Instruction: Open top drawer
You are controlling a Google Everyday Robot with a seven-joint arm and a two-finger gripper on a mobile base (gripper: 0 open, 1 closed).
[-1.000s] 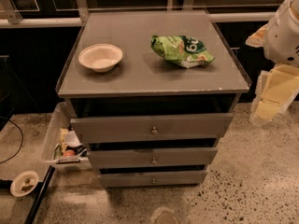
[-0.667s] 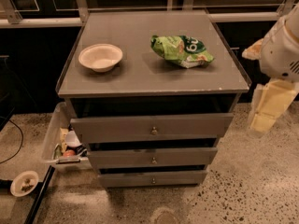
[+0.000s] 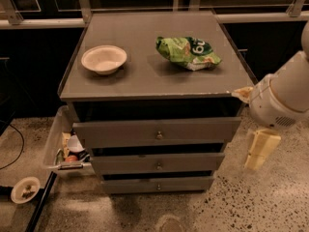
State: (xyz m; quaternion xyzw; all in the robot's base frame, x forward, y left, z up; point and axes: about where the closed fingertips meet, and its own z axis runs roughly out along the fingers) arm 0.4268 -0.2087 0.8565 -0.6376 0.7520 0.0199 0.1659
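The grey cabinet (image 3: 154, 76) takes up most of what I can see, standing on a speckled stone floor (image 3: 251, 202) with a dark glazed wall behind it at the far side. Its flat top carries two things, well apart from each other. Under the near edge of that top runs a dark gap, and below the gap sits the top drawer (image 3: 120, 133), the widest of the three fronts; I see only its flat face and none of its inside, so I cannot say how far out it stands. The middle drawer (image 3: 125, 163) and the bottom drawer (image 3: 130, 184) step down beneath it, each narrower. To the right, the robot's pale arm (image 3: 282, 98) reaches in from the edge, its rounded wrist level with the cabinet's near right corner. On the left, against the cabinet's side, a clear plastic bin (image 3: 54, 141) rests on the floor with odds and ends piled in it. On the cabinet top, a crumpled green snack bag (image 3: 187, 51) lies far right, and a shallow white bowl (image 3: 104, 59) sits upright on the left. The gripper (image 3: 256, 158) hangs below the wrist, cream-coloured, pointing down, to the right of the drawers and clear of them, about level with the middle one; whether it is released or clenched I cannot tell. A small round dish (image 3: 25, 190) lies on the floor near left. The top drawer's brass knob (image 3: 159, 135) sits at the centre of its front, untouched.
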